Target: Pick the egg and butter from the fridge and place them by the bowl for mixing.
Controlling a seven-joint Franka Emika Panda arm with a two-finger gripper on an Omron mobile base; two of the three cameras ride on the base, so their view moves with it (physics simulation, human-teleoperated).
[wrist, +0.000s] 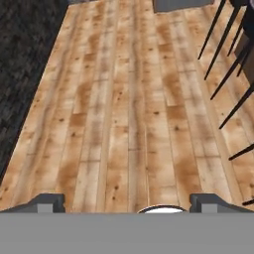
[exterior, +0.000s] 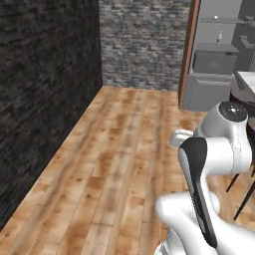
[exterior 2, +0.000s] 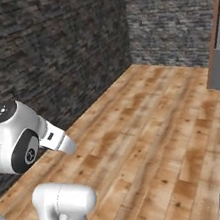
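Gripper [wrist: 127,203] wide open, nothing btwn tips, over bare wood floor [wrist: 124,109]. Fridge [exterior: 219,55] far ahead at right, open, grey shelves and drawer showing. Stool legs [wrist: 233,64] to right. Egg not made out.

Beside the fridge [exterior: 214,74], plain matt grey inside, the floor [exterior: 119,164] is knotty varnished wood planking; walls [exterior: 45,89] behind are rough dark stone.

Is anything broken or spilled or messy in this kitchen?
Nothing stands out. The wooden floor is bare, with no spill on it. The fridge stands open across the room, its grey shelves level. The end effector is open, holds nothing and points at the floor.
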